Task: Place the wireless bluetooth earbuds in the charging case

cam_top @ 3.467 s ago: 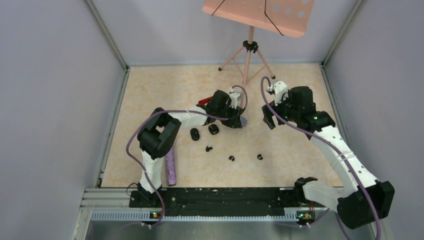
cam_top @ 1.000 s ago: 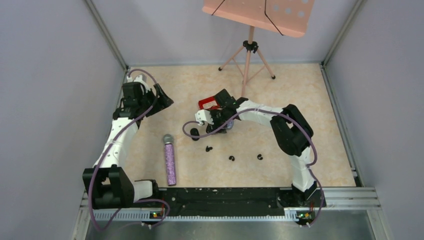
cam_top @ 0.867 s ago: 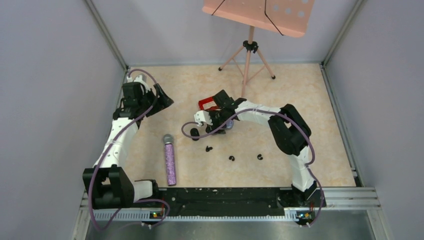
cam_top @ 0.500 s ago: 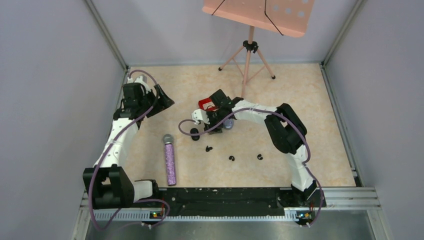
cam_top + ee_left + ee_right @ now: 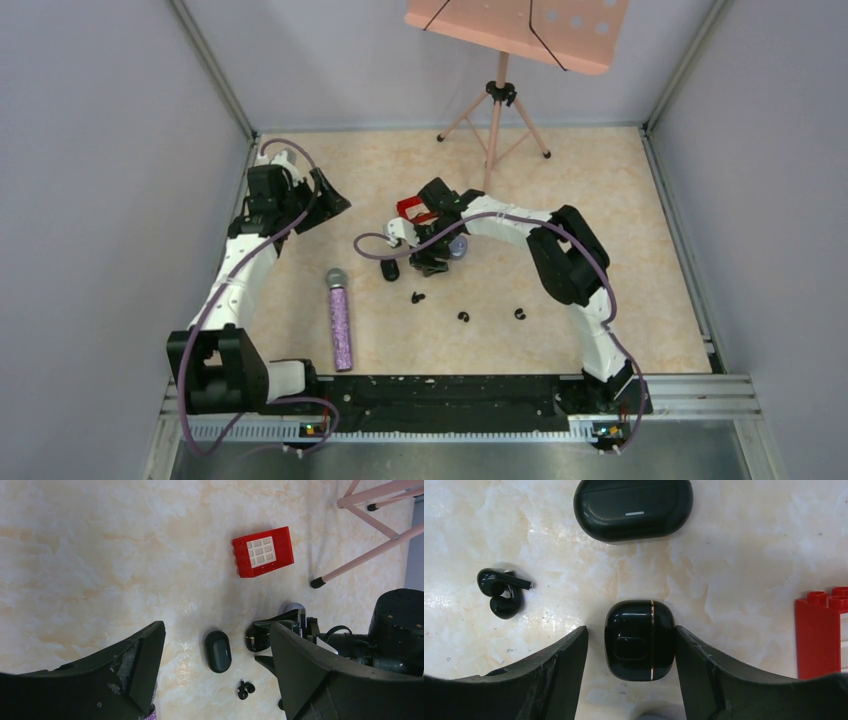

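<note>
A glossy black charging case point(image 5: 640, 640) with a thin gold seam lies on the floor between the fingers of my right gripper point(image 5: 630, 630). The jaws are open; the right finger point(image 5: 704, 665) sits against the case's side and the left finger point(image 5: 559, 670) stands a little apart. A matte oval case point(image 5: 633, 507) lies just beyond, and a black earbud pair point(image 5: 501, 592) to its left. In the top view my right gripper point(image 5: 430, 260) is mid-table, with earbuds point(image 5: 417, 297) nearer, and two more point(image 5: 463, 317) point(image 5: 519, 314). My left gripper point(image 5: 333, 198) hangs open at the back left, empty.
A red brick point(image 5: 412, 208) lies just behind the right gripper. A glittery purple microphone point(image 5: 340, 320) lies at the near left. A pink music stand point(image 5: 495, 110) rises at the back. Grey walls point(image 5: 120, 200) enclose the table on three sides.
The left arm has withdrawn from the middle to the back left; the right arm has reached in. Over the last second the right gripper crept nearer-left over the glossy case.
</note>
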Motion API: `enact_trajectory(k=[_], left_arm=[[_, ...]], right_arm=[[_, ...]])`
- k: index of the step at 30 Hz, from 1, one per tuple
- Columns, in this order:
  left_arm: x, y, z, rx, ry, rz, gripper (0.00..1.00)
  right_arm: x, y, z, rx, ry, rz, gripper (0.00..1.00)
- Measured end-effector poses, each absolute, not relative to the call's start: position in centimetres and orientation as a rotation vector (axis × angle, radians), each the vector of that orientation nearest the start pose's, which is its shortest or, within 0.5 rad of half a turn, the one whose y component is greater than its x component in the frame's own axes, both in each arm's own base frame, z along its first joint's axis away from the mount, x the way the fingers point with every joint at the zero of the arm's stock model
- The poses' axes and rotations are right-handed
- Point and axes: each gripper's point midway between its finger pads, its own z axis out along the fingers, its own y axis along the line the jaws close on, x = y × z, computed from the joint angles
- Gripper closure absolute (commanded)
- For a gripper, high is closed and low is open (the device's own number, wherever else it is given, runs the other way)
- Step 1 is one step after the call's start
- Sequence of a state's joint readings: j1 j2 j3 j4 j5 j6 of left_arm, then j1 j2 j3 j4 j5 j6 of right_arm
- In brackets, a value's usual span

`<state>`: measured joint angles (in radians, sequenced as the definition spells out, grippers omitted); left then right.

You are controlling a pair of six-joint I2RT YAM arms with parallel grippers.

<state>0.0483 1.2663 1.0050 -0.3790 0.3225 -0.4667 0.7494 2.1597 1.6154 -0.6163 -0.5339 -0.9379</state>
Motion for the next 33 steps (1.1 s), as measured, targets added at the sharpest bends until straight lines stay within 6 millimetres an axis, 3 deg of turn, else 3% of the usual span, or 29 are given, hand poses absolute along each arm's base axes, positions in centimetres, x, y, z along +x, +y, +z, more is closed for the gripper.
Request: enact_trajectory(k=[23, 28, 30, 33], left_arm=[[36.47, -6.07, 19.22, -0.373, 2.191, -0.622, 0.2], [36.43, -6.17, 19.24, -0.37, 2.192, -0.628, 0.2], [36.42, -6.2, 19.23, -0.369, 2.193, -0.631, 0.2], [36.51, -6.35, 19.2, -0.364, 2.192, -0.642, 0.2]], right_arm=[[31.59, 36.8, 2.59, -1.989, 1.613, 0.632, 0.45], [31.66, 36.58, 2.57, -1.999, 1.606, 0.627, 0.42], [31.69, 36.59, 2.57, -2.0, 1.602, 0.625, 0.49], [31.58, 36.52, 2.53, -2.008, 1.599, 0.627, 0.68]])
